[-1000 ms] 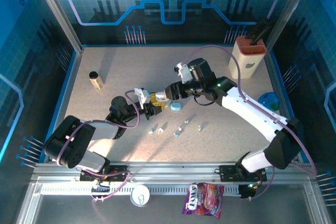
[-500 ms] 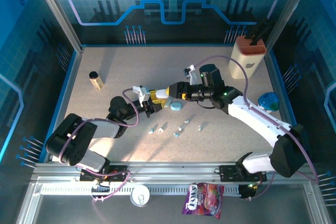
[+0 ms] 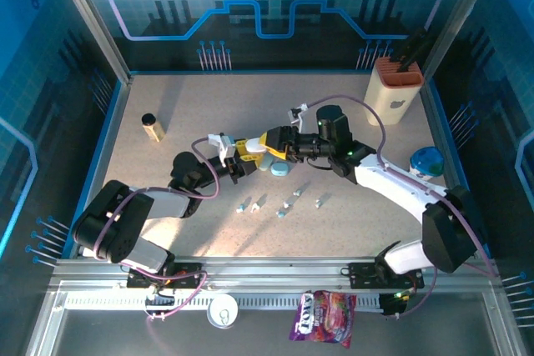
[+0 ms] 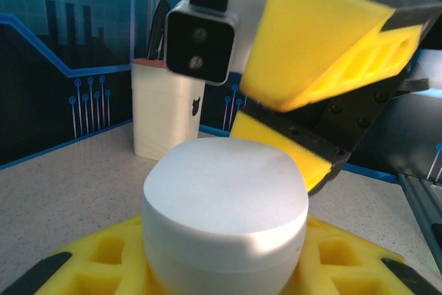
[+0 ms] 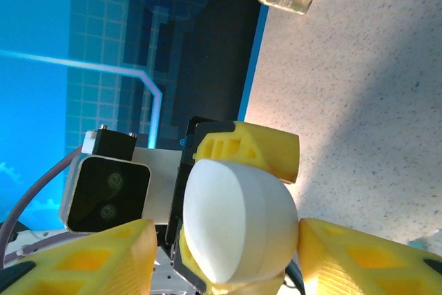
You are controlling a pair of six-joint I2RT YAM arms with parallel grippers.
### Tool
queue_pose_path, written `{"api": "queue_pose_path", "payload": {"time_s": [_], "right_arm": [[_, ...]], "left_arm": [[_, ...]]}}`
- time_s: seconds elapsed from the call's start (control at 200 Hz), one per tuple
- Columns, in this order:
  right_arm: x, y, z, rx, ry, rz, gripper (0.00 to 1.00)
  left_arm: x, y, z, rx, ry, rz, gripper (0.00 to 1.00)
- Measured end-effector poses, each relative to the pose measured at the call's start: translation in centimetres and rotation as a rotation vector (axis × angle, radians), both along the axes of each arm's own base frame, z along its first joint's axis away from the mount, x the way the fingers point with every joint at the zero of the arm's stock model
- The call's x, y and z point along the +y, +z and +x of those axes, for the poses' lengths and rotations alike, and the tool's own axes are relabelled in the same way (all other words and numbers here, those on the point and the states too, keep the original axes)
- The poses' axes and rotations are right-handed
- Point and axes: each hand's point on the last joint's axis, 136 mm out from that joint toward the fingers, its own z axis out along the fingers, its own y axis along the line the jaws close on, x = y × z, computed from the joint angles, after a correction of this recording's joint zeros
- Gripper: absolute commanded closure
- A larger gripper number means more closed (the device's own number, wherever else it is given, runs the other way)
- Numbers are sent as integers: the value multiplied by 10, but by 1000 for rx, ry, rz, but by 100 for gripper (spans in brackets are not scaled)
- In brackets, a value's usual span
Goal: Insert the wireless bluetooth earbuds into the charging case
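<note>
While my left pincer (image 4: 224, 271) is clamped on the white charging case (image 4: 224, 205), gripping the rounded shell low down between its yellow fingers, my right pincer (image 5: 228, 257) faces it from three o'clock with its jaws apart. From my right wrist I see one yellow finger on each side of that same case, and a dark gap lies between one finger and the white shell, so I do not call it a grip. The two pincers meet nose to nose above the middle of the table (image 3: 209, 106), the case between them and raised off the surface.

The earbuds (image 3: 282, 213) lie loose on the table at six o'clock from the case, strung out in a ragged row from seven to five o'clock, each small and white, some with a teal part; they are too small for me to tell how each one is turned. A pale teal rounded thing (image 3: 279, 168) rests on the table just at five o'clock of the meeting point, between the pincers and the earbuds.

Off at nine o'clock stands a small bottle (image 3: 150, 127), upright. A cream holder (image 3: 392, 89) stands at two o'clock in the far corner, and a blue round object (image 3: 427, 160) sits at three o'clock by the table's edge
</note>
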Motion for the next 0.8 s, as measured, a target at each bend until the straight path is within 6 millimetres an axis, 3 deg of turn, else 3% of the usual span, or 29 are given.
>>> {"api": "queue_pose_path", "payload": {"time_s": [0.13, 0.47, 0.58, 0.795], "right_arm": [[4, 1, -1, 11, 13, 19, 46], [1, -4, 1, 41, -4, 31, 79], [0, -5, 1, 37, -8, 35, 84], [-10, -14, 4, -13, -58, -1, 86]], "left_arm": [[-3, 2, -2, -6, -11, -2, 73], [-3, 4, -3, -16, -14, -5, 73], [-3, 3, -2, -11, -15, -2, 70], [-5, -5, -3, 8, -16, 29, 34]]}}
